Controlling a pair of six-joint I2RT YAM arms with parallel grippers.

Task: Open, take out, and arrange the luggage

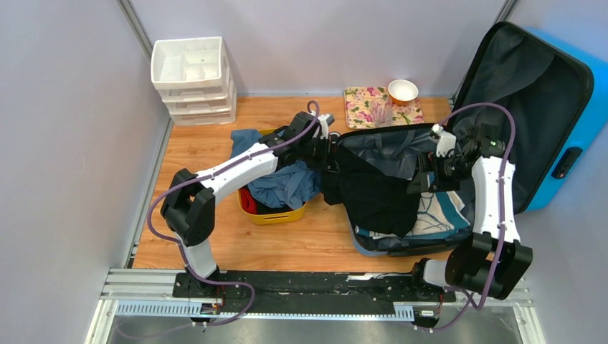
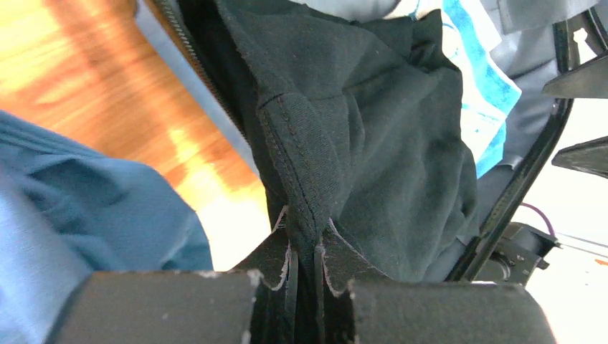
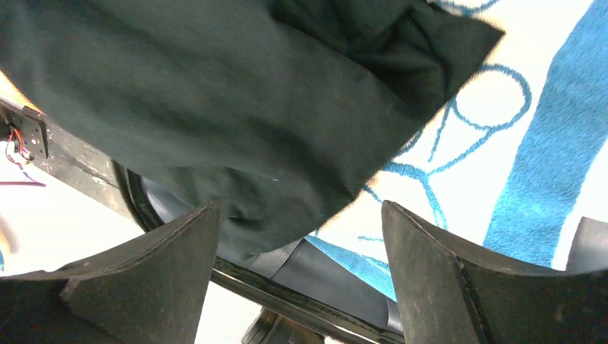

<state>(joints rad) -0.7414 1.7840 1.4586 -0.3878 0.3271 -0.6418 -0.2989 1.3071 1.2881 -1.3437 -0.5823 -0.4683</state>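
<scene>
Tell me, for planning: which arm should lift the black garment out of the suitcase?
Left. The left gripper is shut on the black garment, beside the yellow tub; the right gripper hangs open, empty.

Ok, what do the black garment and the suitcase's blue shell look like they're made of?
Black garment: soft matte fabric, probably cotton knit; it drapes in folds and shows a stitched seam. Suitcase shell: rigid, smooth plastic by the look, bright blue; it holds its shape standing open.
</scene>
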